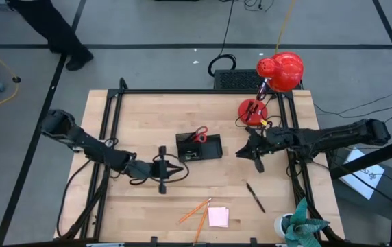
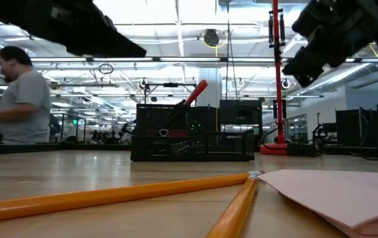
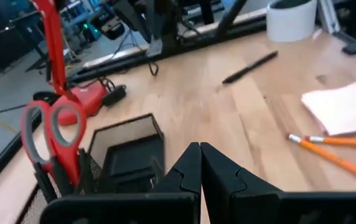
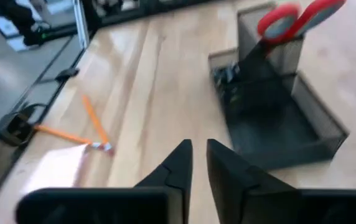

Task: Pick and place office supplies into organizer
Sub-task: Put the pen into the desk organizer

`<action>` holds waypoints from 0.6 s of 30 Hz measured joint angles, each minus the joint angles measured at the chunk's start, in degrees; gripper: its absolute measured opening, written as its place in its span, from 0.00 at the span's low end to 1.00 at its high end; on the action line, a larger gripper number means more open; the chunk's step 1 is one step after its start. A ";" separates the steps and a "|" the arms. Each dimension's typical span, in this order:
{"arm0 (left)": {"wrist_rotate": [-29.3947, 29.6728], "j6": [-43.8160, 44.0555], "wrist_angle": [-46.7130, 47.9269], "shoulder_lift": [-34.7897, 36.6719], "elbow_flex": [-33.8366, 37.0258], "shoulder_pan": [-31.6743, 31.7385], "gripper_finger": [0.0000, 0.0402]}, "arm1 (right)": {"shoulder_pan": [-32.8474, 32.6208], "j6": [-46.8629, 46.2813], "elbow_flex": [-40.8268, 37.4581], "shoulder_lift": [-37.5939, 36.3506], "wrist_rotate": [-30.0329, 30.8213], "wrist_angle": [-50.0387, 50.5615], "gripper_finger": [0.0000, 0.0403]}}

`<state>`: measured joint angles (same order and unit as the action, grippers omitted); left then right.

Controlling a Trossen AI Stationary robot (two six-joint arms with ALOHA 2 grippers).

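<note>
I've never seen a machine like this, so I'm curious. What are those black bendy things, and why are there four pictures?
Those are two robot arms at a wooden table. Each ends in jaws for picking things up. One picture looks down from above, one looks across the tabletop, and two come from little cameras on the arms' wrists.

The left gripper and the right gripper both hover near a black organizer, one on each side, the left one's jaws closed and the right one's slightly open, holding nothing.

Red scissors already stand in the organizer. Still on the table are two orange pencils, a pink sticky-note pad and a black pen. The red lamp and the green plant are just decoration.
</note>
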<state>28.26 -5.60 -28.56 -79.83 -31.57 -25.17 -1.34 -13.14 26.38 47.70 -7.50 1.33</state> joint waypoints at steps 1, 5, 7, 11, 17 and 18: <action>-0.07 0.08 0.23 0.90 0.00 -0.12 0.02 | -0.52 -1.57 2.36 0.00 0.11 3.83 0.14; -0.12 -1.25 3.43 4.17 -0.01 -1.00 0.02 | -3.68 -8.17 9.38 0.34 0.64 14.67 0.22; -0.10 -1.85 4.92 5.29 -0.01 -1.45 0.02 | -5.55 -12.02 11.24 1.11 1.64 18.48 0.27; 0.10 -1.61 7.52 6.86 0.00 -2.28 0.02 | -8.71 -19.57 11.82 3.78 1.71 22.44 0.33; 0.14 -1.11 9.78 6.92 0.00 -3.50 0.02 | -14.52 -30.42 11.82 11.21 1.54 25.96 0.36; 0.14 -0.97 10.61 6.91 0.00 -3.59 0.02 | -15.61 -32.30 11.82 12.67 1.54 25.92 0.36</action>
<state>28.40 -6.57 -17.95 -72.91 -31.57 -28.76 -16.95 -45.44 38.20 60.37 -5.96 27.26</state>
